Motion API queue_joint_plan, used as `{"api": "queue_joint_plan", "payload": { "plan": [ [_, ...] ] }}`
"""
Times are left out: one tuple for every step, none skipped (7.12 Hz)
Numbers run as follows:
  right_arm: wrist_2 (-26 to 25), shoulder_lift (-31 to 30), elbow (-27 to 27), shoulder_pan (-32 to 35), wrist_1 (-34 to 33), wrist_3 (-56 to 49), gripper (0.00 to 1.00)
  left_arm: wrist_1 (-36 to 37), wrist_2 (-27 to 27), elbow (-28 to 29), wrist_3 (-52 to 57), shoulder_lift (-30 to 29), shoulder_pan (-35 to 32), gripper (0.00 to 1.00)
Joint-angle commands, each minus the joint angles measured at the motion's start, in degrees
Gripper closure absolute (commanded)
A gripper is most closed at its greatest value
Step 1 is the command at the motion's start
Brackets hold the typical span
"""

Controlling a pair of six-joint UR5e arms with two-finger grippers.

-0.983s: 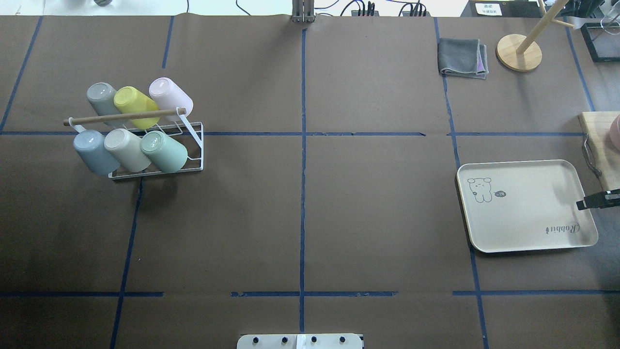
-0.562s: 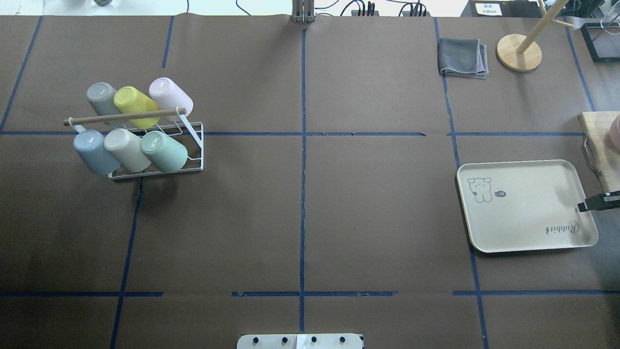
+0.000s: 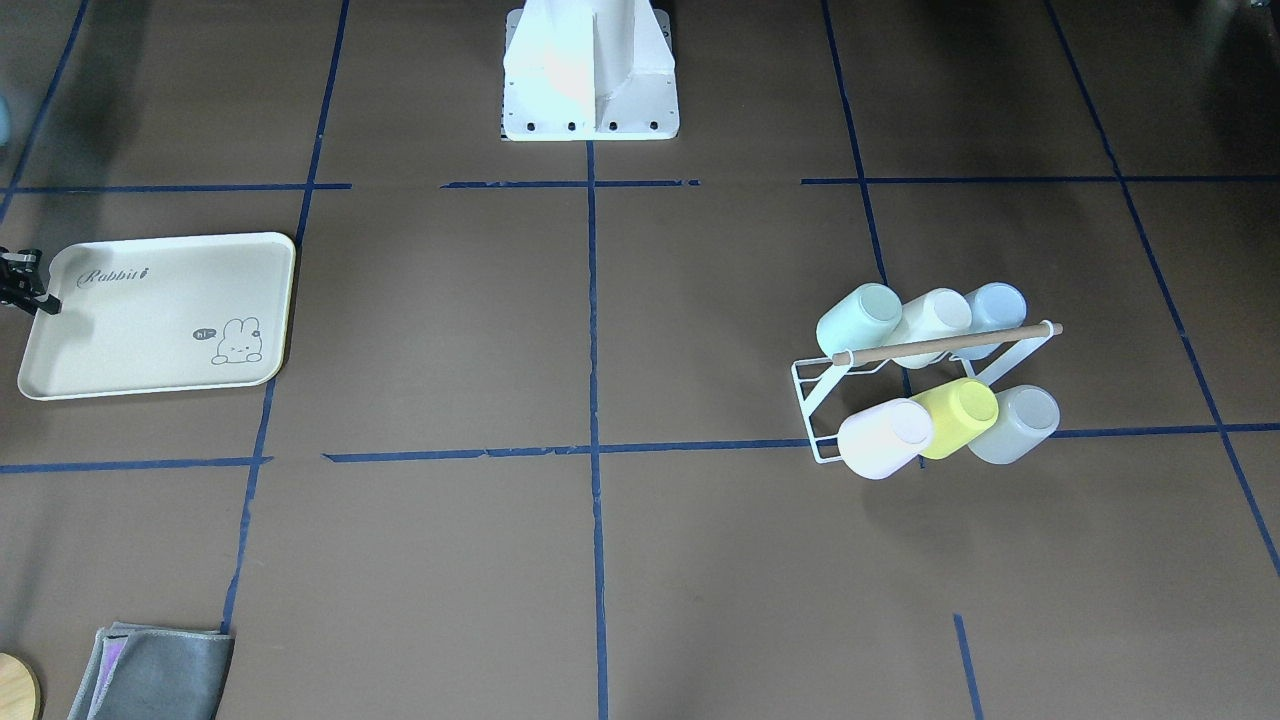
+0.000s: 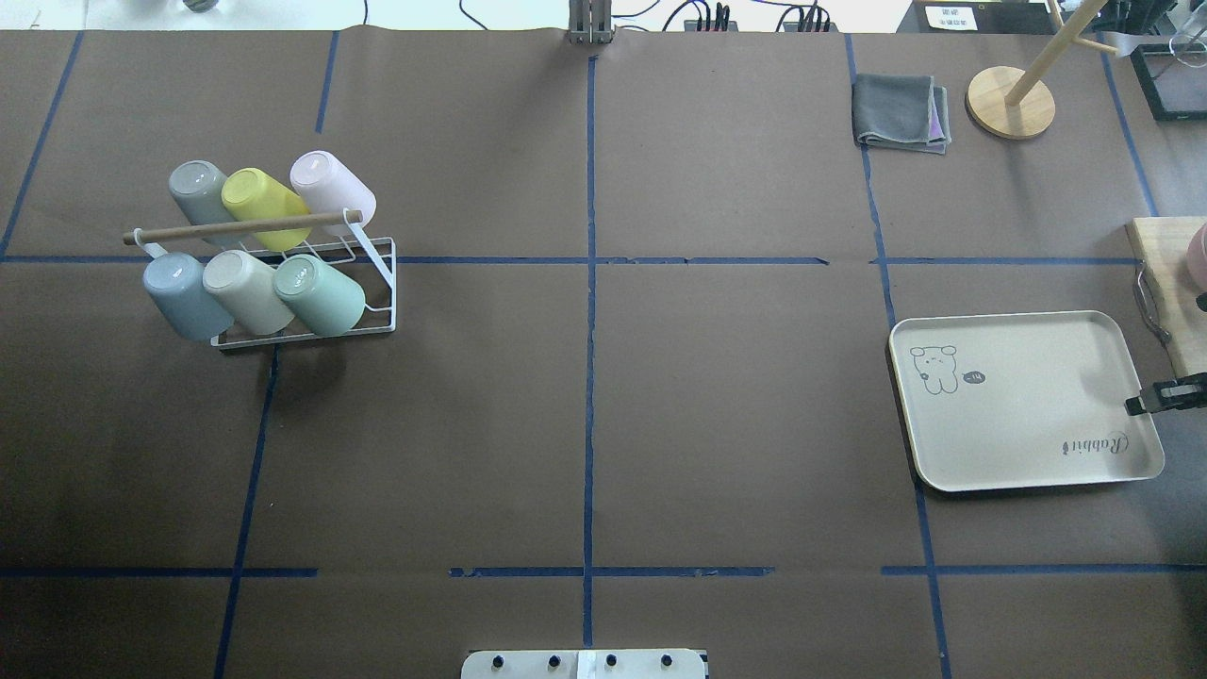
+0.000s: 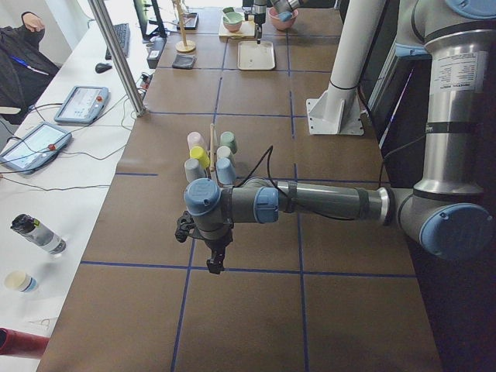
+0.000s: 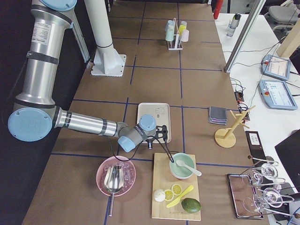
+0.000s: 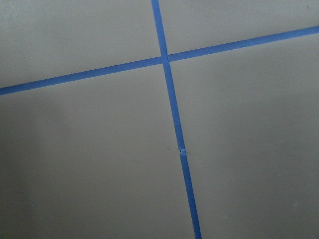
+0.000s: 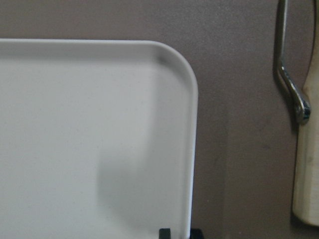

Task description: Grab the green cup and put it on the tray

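Observation:
The green cup (image 4: pixel 322 295) lies tipped on a white wire rack (image 4: pixel 381 283) at the table's left, the rightmost cup of the near row; it also shows in the front view (image 3: pixel 861 316). The cream tray (image 4: pixel 1028 415) with a bunny drawing lies at the right and holds nothing. My right gripper (image 4: pixel 1130 405) hangs over the tray's right edge, its fingers apart around the rim and closing on it. The right wrist view shows the tray's corner (image 8: pixel 89 139). My left gripper (image 5: pixel 213 263) shows only in the left side view, well above bare table, away from the rack; I cannot tell its state.
Several other pastel cups share the rack, among them a yellow-green cup (image 4: pixel 262 207) and a pale blue cup (image 4: pixel 181 295). A wooden board (image 4: pixel 1169 283) lies right of the tray. A folded grey cloth (image 4: pixel 899 111) and a wooden stand (image 4: pixel 1011 102) sit at the far right.
My right gripper has drifted slightly toward the robot's side along the tray's right edge. The cups, rack and tray have not moved.

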Motion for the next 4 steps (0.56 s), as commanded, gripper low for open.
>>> {"api": "queue_joint_plan", "payload": {
  "plan": [
    [0.33,0.07,0.81,-0.05,0.00,0.00,1.00,0.07,0.00,0.04,0.00,0.07,-0.03,0.00],
    [1.90,-0.02,1.86,0.04,-0.35,0.61,1.00,0.07,0.00,0.04,0.00,0.07,-0.03,0.00],
    [3.74,-0.46,2.74,0.21,0.00,0.53,1.00,0.07,0.00,0.04,0.00,0.07,-0.03,0.00],
    [4.11,-1.07,4.06,0.48,0.35,0.00,1.00,0.07,-0.09,-0.05,0.00,0.07,-0.03,0.00]
  ]
}}
